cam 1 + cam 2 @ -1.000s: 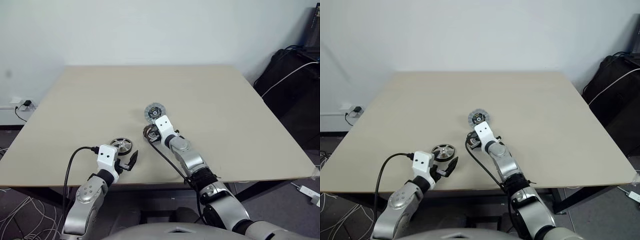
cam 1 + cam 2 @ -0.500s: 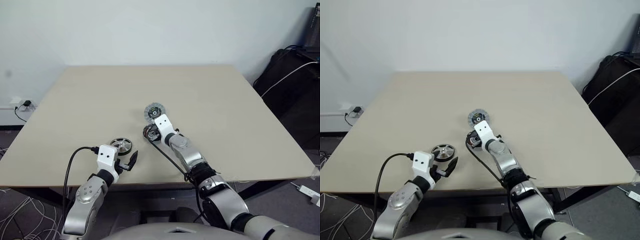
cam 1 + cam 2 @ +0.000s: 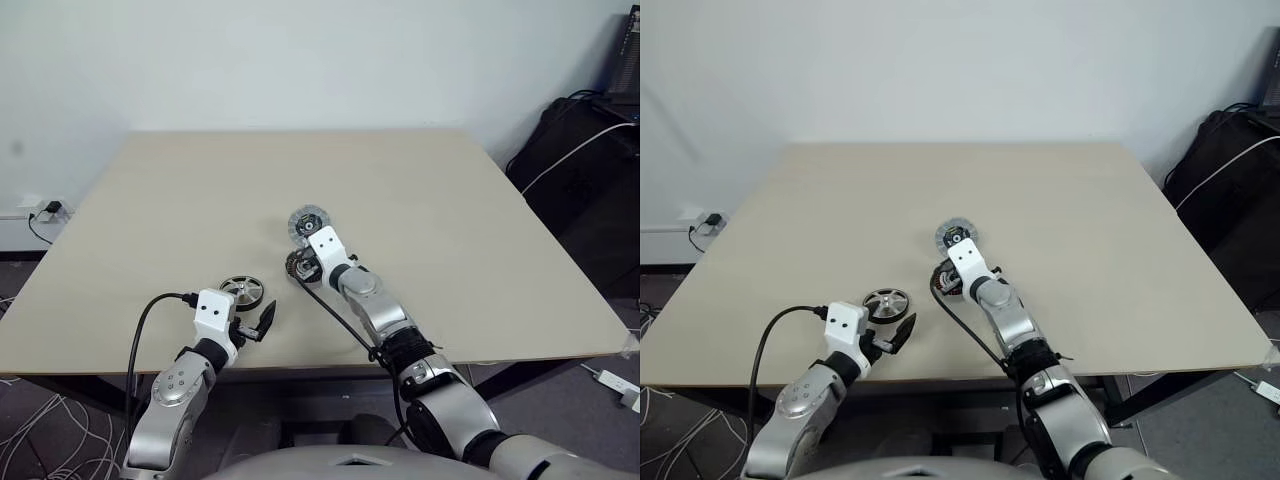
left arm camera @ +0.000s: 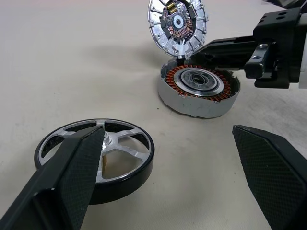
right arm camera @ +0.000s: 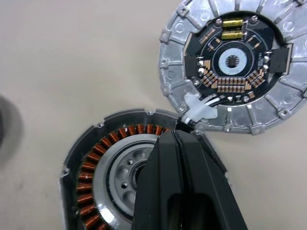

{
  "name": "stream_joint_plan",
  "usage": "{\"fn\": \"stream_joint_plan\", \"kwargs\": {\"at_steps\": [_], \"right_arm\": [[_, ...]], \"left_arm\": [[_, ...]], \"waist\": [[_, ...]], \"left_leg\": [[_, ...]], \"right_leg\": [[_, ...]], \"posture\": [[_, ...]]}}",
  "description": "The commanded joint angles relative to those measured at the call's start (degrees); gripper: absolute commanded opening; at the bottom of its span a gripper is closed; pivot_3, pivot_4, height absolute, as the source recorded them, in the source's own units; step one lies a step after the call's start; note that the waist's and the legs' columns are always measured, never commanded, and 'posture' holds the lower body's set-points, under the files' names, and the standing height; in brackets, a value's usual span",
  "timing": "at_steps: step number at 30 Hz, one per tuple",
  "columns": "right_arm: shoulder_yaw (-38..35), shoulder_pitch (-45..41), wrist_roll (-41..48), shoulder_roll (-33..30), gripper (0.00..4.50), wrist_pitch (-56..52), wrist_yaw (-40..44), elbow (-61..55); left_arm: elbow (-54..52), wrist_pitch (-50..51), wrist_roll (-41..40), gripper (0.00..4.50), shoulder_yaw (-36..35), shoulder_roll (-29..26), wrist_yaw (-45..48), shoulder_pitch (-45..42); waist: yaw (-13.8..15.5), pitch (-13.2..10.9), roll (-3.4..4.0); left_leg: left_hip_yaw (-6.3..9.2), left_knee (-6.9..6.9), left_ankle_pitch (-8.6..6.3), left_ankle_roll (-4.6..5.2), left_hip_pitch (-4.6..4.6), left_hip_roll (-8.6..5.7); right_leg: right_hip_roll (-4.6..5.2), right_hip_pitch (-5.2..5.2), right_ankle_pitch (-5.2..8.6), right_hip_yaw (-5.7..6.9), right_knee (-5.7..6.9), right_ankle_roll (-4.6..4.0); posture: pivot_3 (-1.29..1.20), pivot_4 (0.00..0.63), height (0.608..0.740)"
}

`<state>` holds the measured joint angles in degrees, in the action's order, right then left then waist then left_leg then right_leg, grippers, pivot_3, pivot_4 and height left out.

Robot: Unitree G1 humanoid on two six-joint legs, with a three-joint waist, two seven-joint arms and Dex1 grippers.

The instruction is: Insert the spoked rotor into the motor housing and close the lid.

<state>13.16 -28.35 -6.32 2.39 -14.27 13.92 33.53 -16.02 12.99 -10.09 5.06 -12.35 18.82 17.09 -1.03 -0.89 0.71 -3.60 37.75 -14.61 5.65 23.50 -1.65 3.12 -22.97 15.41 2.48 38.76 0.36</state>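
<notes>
My right hand [image 5: 178, 143], fingers pressed together, sits over the motor housing [image 4: 199, 89] mid-worktop [image 3: 450, 220], possibly touching its rim, the lid [image 5: 233, 64] standing opened beside it, while my left hand [image 4: 168, 158], spread wide, flanks the spoked rotor [image 4: 98, 155].

One spoked rotor [image 4: 96, 152], one motor housing [image 4: 198, 89], one lid [image 4: 178, 24].

Spoked rotor [image 4: 96, 155] flat; lid [image 4: 178, 23] beside motor housing [image 4: 199, 89].
</notes>
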Motion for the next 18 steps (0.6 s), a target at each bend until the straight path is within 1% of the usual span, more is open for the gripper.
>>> {"fn": "stream_joint_plan", "kwargs": {"at_steps": [1, 18], "right_arm": [[0.50, -0.72, -0.16, 0.38, 0.03, 0.13, 0.59, -1.80], [0.49, -5.84, -0.85, 1.11, 0.03, 3.00, 0.27, 9.76]], "left_arm": [[-2.37, -1.10, -0.03, 4.50, 0.18, 0.15, 0.27, -0.66], [-3.56, -1.13, 0.18, 4.50, -0.16, 0.59, -1.04, 0.52]], "waist": [[-0.01, 0.00, 0.00], [-0.13, 0.01, 0.00]], "left_leg": [[0.00, 0.00, 0.00, 0.00, 0.00, 0.00], [0.00, 0.00, 0.00, -0.01, -0.04, 0.00]], "right_leg": [[0.00, 0.00, 0.00, 0.00, 0.00, 0.00], [0.00, 0.03, 0.00, 0.00, 0.02, -0.01]], "posture": [[0.00, 0.000, 0.740], [0.00, 0.000, 0.740]]}}
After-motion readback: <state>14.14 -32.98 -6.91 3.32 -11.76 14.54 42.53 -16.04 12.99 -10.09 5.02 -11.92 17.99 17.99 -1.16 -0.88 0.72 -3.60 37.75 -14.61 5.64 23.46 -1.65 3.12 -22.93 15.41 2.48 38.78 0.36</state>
